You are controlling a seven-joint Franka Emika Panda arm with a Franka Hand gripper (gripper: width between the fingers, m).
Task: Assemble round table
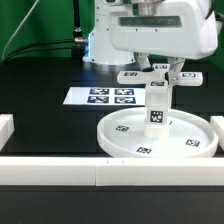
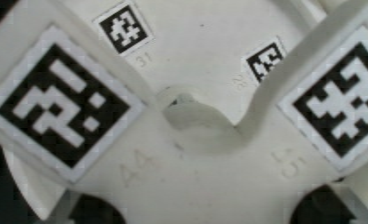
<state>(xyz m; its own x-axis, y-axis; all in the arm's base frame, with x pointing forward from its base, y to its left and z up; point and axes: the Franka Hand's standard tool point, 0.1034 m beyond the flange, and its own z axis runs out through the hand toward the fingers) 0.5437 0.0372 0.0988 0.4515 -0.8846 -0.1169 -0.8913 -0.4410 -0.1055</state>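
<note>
Nearest, a white border bar [image 1: 110, 170] is seen along the table's near edge. Just behind it the round disc [image 1: 160, 136] lies flat, right of centre. The leg [image 1: 157, 108] stands upright on the disc's hub, long axis vertical. The cross piece [image 1: 160, 74] is seated flat on the leg's top, arms spread horizontally, tags up. The gripper [image 1: 160, 66] is at the cross piece, so the part lies between the fingers on the leg's axis. In the wrist view the cross piece [image 2: 190, 120] fills the frame, a notch between two arms in the middle. Whether the fingers are closed on the part cannot be told. Judged: screwing or pressing the cross down comes next, and vertical alignment is what matters. Farther left, the marker board [image 1: 99, 96] lies flat.
</note>
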